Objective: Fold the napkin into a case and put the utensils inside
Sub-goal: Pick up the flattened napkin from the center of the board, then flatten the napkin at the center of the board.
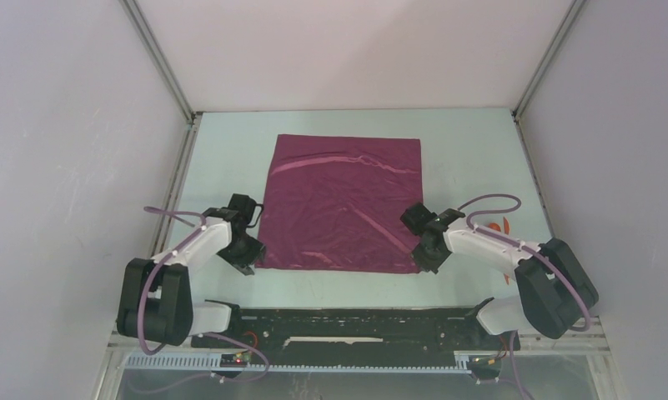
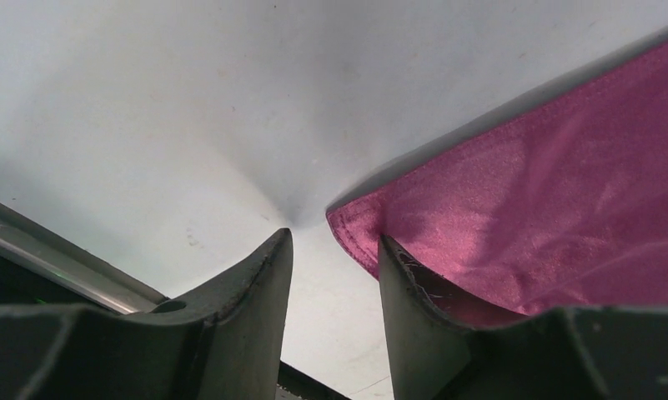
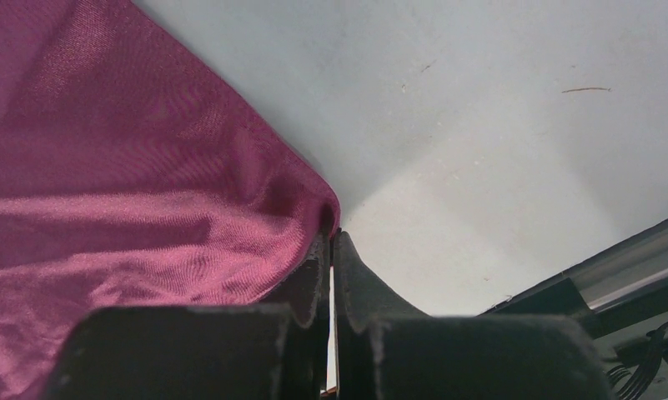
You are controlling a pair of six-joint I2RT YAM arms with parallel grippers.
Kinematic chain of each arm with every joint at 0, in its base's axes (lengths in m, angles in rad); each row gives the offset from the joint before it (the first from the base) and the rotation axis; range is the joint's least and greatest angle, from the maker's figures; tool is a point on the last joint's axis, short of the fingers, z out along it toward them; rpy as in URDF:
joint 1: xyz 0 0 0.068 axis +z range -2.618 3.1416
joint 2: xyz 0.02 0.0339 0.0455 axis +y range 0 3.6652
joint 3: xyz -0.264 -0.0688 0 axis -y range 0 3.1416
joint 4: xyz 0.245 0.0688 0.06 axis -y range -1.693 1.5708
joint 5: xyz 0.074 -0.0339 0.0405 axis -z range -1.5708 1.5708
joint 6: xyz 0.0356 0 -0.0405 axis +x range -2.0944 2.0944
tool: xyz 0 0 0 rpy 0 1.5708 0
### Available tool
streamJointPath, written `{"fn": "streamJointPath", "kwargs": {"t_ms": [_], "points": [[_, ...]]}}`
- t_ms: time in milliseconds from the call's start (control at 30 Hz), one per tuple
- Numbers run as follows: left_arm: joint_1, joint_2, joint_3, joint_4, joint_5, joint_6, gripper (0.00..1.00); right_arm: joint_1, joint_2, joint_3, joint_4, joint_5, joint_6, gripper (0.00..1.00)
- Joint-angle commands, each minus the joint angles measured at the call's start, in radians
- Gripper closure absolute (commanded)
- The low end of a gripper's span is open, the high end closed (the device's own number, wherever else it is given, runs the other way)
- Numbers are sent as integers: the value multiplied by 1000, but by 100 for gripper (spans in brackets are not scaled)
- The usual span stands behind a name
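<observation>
Top external shows the napkin [image 1: 343, 200] flat and wrinkly; wrist cams reveal the right gripper [image 3: 330, 237] pinching its corner and the left gripper [image 2: 334, 240] spread apart.

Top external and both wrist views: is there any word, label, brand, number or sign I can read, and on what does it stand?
No readable text in any view.
The napkin is plain and unmarked.
The table bears no print.
Any marking on the small boards at the near edge is too small to read.
</observation>
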Motion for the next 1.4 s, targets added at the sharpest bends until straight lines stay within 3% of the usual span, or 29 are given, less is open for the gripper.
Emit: {"fn": "streamJointPath", "kwargs": {"t_ms": [0, 233, 367, 467, 533, 567, 667, 800, 1000, 1167, 1367], "points": [[2, 30, 6, 23, -26, -34, 51, 10, -35, -5, -26, 45, 21, 100], [2, 89, -29, 85, -12, -42, 57, 13, -35, -5, -24, 43, 24, 100], [6, 87, -56, 134, -37, -35, 68, 15, -43, -5, -30, 49, 26, 100], [9, 85, -63, 171, -42, -19, 78, 18, -50, -5, -35, 56, 27, 100], [11, 82, -64, 189, -49, -13, 97, 21, -55, -5, -38, 62, 27, 100], [11, 80, -59, 190, -57, -5, 100, 21, -57, -5, -38, 65, 27, 100], [11, 46, -48, 191, -66, 30, 100, 23, -72, -5, -22, 66, 1, 100], [-10, -127, -27, 151, -86, 84, 100, 19, -149, -5, 23, 70, -144, 100], [-24, -473, 68, 111, -17, 211, 100, 43, -467, -5, 163, 97, -427, 100], [-28, -613, 295, 94, 91, 317, 100, 48, -712, 79, 257, 12, -632, 100], [-33, -713, 609, 83, 181, 390, 100, 116, -840, 295, 255, -91, -800, 100]]}}
